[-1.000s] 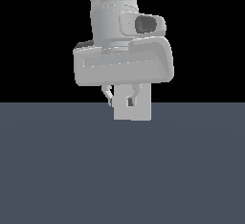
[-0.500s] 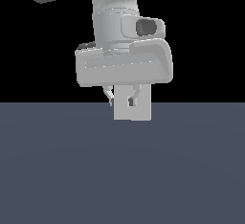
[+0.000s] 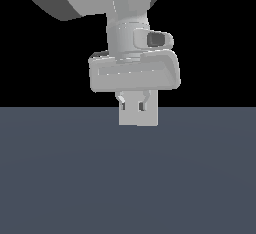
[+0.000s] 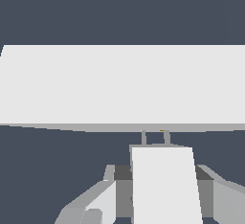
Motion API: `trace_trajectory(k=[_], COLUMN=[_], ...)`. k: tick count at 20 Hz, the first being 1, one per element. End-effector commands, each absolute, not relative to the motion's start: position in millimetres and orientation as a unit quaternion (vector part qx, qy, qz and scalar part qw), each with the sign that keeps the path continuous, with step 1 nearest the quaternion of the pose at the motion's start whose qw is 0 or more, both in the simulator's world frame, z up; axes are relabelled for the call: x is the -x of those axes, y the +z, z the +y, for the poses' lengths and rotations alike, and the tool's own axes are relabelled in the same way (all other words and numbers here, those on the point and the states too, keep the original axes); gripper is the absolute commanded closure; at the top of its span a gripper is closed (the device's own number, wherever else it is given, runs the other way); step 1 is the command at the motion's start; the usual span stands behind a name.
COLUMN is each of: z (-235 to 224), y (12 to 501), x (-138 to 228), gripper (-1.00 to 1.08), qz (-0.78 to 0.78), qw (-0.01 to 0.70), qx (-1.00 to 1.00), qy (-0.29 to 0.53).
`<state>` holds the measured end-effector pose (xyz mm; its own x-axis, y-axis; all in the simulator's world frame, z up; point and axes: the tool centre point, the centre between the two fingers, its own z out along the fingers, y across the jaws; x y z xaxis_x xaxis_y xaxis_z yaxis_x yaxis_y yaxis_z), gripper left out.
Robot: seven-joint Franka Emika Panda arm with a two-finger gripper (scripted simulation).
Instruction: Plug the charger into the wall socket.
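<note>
You have a flat, dark slate-blue floor surface [image 3: 128,178] spread under a plain black backdrop [image 3: 215,38].

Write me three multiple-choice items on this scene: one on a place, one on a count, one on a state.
1. Where is the charger? A. on the floor B. between the fingers of the gripper C. atop the arm
2. How many prongs leave it? A. one B. two C. four
3. The gripper is: A. open B. shut on the charger C. unseen

B: the wrist view shows fingers on both sides of it.
B: two thin prongs point at the wall socket.
B: the fingers touch its sides.
</note>
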<state>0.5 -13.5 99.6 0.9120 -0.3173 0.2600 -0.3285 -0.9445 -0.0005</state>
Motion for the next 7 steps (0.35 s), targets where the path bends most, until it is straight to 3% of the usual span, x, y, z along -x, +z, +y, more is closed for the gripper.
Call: trace_trajectory(k=[1, 7], z=[-15.4, -16.0], y=[99.8, 100.0], x=[-6.5, -9.7], gripper=[1.08, 1.08], qz=[-0.165, -0.165], qw=[0.021, 0.022], qx=[-0.978, -0.978], qy=[0.129, 0.13])
